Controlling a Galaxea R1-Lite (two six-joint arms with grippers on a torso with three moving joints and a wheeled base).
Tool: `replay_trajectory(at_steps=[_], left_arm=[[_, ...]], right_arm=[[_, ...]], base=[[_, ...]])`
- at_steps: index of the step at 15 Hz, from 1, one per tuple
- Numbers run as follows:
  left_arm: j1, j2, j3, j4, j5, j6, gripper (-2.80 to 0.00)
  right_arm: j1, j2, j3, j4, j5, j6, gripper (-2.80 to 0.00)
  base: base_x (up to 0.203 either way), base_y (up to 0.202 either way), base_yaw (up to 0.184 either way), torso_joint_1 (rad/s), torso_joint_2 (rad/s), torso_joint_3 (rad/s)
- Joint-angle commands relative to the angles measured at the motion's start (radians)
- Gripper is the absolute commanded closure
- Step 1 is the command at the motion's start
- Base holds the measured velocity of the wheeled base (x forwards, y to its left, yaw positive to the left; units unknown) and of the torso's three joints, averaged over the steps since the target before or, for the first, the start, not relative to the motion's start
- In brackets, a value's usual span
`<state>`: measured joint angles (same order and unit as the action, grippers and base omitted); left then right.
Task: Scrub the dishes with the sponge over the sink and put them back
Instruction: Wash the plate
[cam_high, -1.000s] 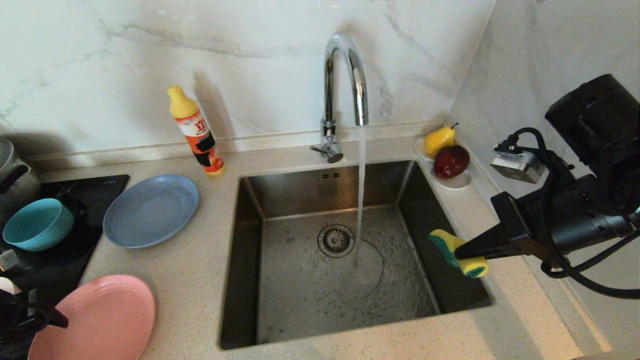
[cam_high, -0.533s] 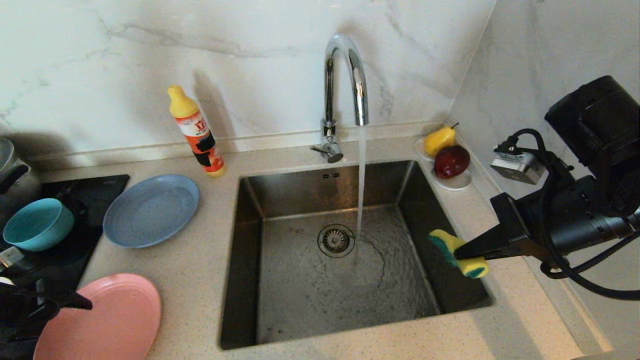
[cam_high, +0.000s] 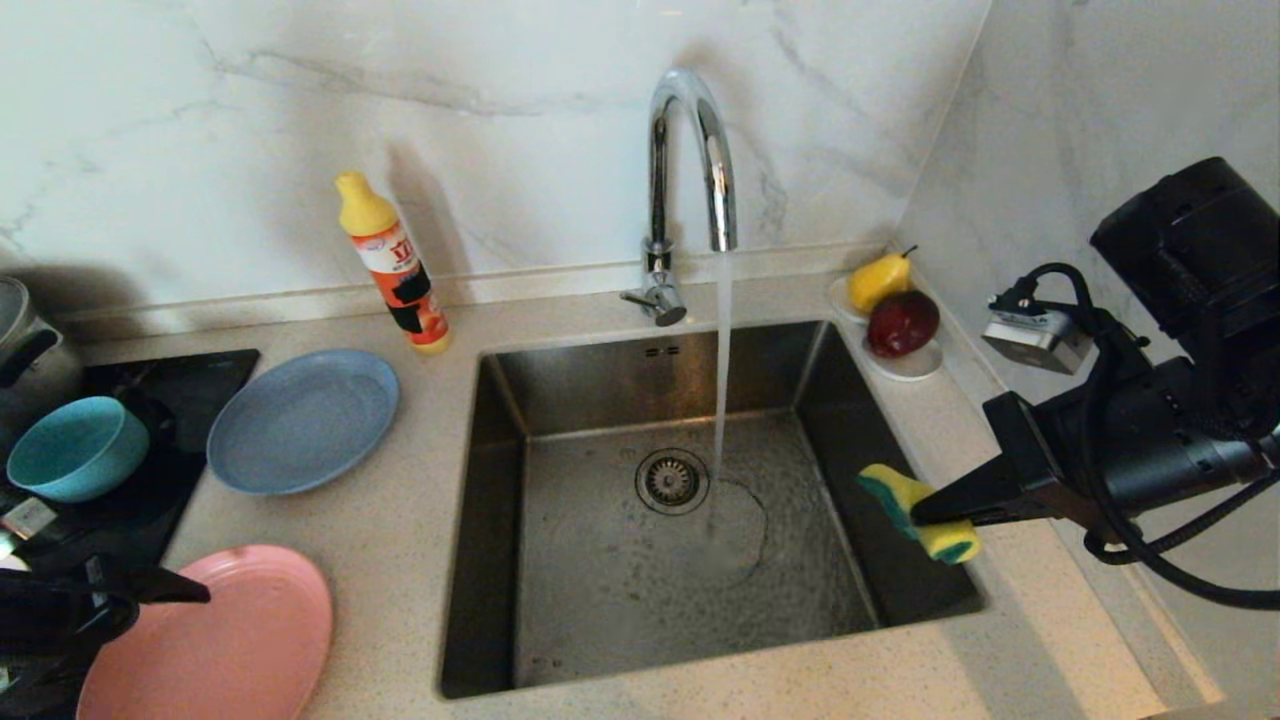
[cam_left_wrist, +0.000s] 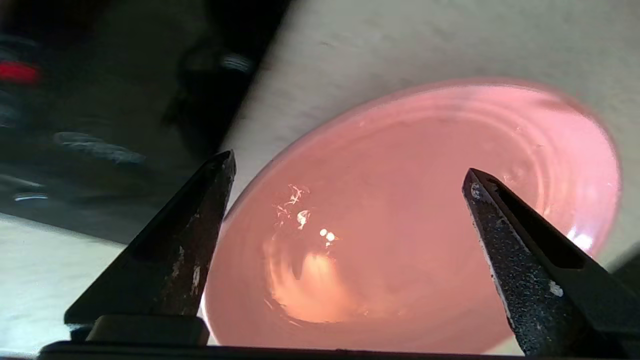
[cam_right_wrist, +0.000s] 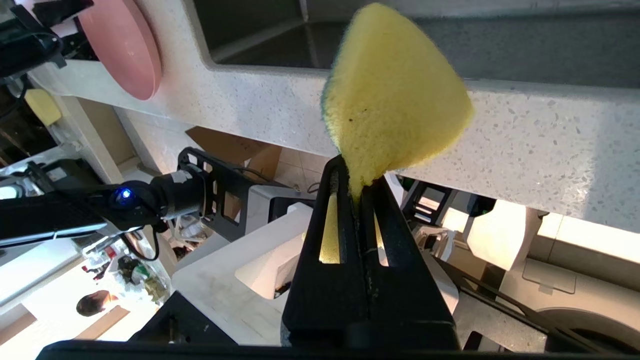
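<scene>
A: Left gripper (cam_left_wrist: 347, 172)?
B: Jaws spread wide over the pink plate (cam_left_wrist: 415, 220), holding nothing. Plate lies flat on the counter (cam_high: 400, 560), front left of the sink (cam_high: 560, 400).
A: Right?
B: Right gripper (cam_right_wrist: 356, 167) pressed together, pinching the sponge (cam_right_wrist: 395, 85) at the sink's right edge. Tap water running.
A: Other dishes?
B: Blue plate (cam_high: 302, 420) on the counter left of the sink, teal bowl (cam_high: 75, 447) on the black cooktop (cam_high: 190, 385).

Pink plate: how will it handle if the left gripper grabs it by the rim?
Pink plate glistens in the left wrist view, so probably wet and slippery. It lies flat on the counter, so its rim looks hard to get under; a push likely slides it.
</scene>
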<state>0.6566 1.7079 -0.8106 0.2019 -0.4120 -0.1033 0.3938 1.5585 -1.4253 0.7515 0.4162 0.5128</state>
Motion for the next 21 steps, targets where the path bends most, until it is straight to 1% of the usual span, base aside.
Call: replay_trajectory(at_steps=[1, 7, 12, 14, 15, 17, 21], left_arm=[[-0.001, -0.017, -0.001, 0.002, -0.020, -0.011, -2.80], [-0.011, -0.009, 0.015, 0.001, -0.051, -0.015, -2.80], [-0.036, 0.007, 0.016, 0.005, -0.051, -0.012, -2.80], [-0.041, 0.013, 0.016, 0.005, -0.051, -0.011, -2.80], [-0.042, 0.013, 0.019, 0.007, -0.051, -0.007, 0.00], [-0.051, 0.013, 0.028, 0.004, -0.050, -0.003, 0.00], [-0.055, 0.013, 0.028, 0.005, -0.050, -0.002, 0.00]], right_arm=[[0.000, -0.003, 0.006, 0.003, 0.003, 0.003, 0.00], [0.000, -0.003, 0.009, 0.003, 0.003, 0.003, 0.00], [0.000, 0.002, 0.014, 0.003, 0.001, 0.004, 0.00], [0.000, 0.002, 0.031, -0.027, 0.001, 0.003, 0.00], [-0.001, 0.000, 0.042, -0.049, 0.001, 0.003, 0.00], [-0.001, 0.000, 0.057, -0.071, 0.001, 0.005, 0.00], [-0.001, 0.000, 0.052, -0.073, 0.003, 0.006, 0.00]], base=[[0.000, 0.000, 0.000, 0.000, 0.00, 0.000], [0.000, 0.000, 0.000, 0.000, 0.00, 0.000], [0.000, 0.000, 0.000, 0.000, 0.00, 0.000], [0.000, 0.000, 0.000, 0.000, 0.00, 0.000], [0.000, 0.000, 0.000, 0.000, 0.00, 0.000], [0.000, 0.000, 0.000, 0.000, 0.00, 0.000], [0.000, 0.000, 0.000, 0.000, 0.00, 0.000]])
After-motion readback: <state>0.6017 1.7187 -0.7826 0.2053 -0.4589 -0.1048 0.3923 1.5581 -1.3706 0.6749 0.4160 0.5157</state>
